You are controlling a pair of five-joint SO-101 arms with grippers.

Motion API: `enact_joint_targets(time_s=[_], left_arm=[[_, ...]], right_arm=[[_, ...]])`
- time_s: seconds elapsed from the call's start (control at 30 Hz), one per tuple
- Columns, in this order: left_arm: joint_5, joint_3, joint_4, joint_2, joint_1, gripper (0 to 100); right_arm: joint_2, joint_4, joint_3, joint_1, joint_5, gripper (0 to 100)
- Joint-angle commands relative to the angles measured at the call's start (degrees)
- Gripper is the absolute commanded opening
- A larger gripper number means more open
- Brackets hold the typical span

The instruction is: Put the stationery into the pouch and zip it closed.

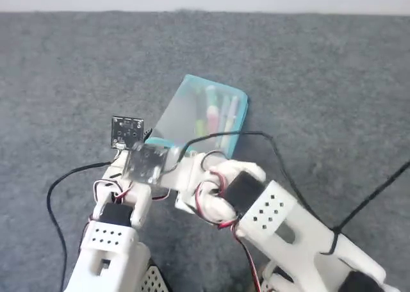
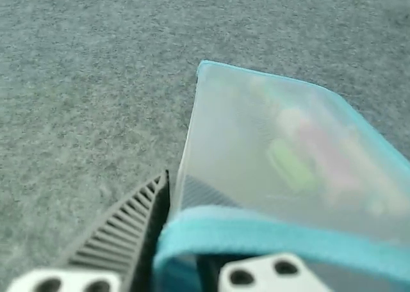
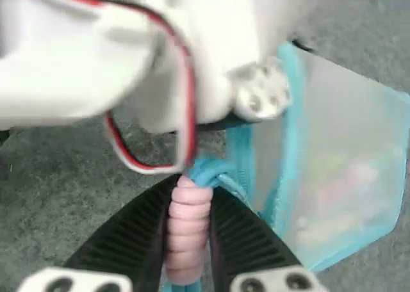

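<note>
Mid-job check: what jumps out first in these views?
The translucent teal-edged pouch lies on the grey table, coloured pens inside. Both hands meet at its near end: the left hand clamps the teal edge, the right hand pinches a pink ribbed pull.

pouch [image 1: 182, 116]: translucent, teal-edged, lying on grey surface [image 1: 320, 81] | stationery [image 1: 218, 116]: colourful, inside pouch

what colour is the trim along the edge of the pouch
Light blue; the trim edges the frosted pouch, clearest in the left wrist view.
</note>
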Motion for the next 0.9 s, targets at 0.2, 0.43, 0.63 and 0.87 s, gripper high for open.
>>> enact_joint_targets(time_s=[0.2, 0.43, 0.63, 0.87], left_arm=[[0.9, -4.6, -1.0, 0.1, -0.1, 1], [0.5, -4.6, -1.1, 0.2, 0.3, 1], [0.4, -4.6, -1.0, 0.2, 0.3, 1], [0.4, -4.6, -1.0, 0.2, 0.3, 1]], right_arm=[[-1.6, 3.8, -3.6, -3.5, 1.8, 0.9], [-9.2, 10.2, -3.6, -3.3, -1.3, 11.3], [-13.8, 11.3, -3.5, -3.4, -1.2, 23.2], [-15.6, 15.0, -3.5, -2.9, -0.3, 23.6]])
